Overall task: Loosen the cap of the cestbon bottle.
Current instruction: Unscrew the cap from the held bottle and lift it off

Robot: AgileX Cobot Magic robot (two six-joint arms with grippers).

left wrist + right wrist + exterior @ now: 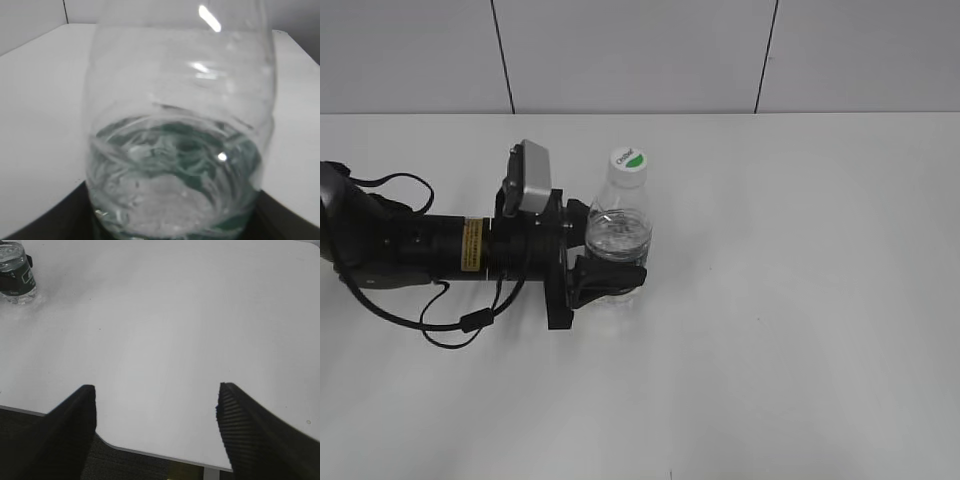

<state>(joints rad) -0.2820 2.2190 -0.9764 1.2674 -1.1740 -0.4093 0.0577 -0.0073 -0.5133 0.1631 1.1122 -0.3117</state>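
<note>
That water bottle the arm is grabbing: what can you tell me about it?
The cestbon bottle is small, clear ribbed plastic, partly filled with water, with a dark green label band. It is held upright just above the white table. Its white cap, green-patched, is on. The left gripper reaches in sideways, its black jaws closed around the body.

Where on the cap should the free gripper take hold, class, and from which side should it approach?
Grip the cap by its round rim, probably coming down from above. The bottle is held upright just above the table, so the cap faces up with nothing over it. The left gripper already clasps the body below, blocking low approaches. The right gripper is open over bare table.
</note>
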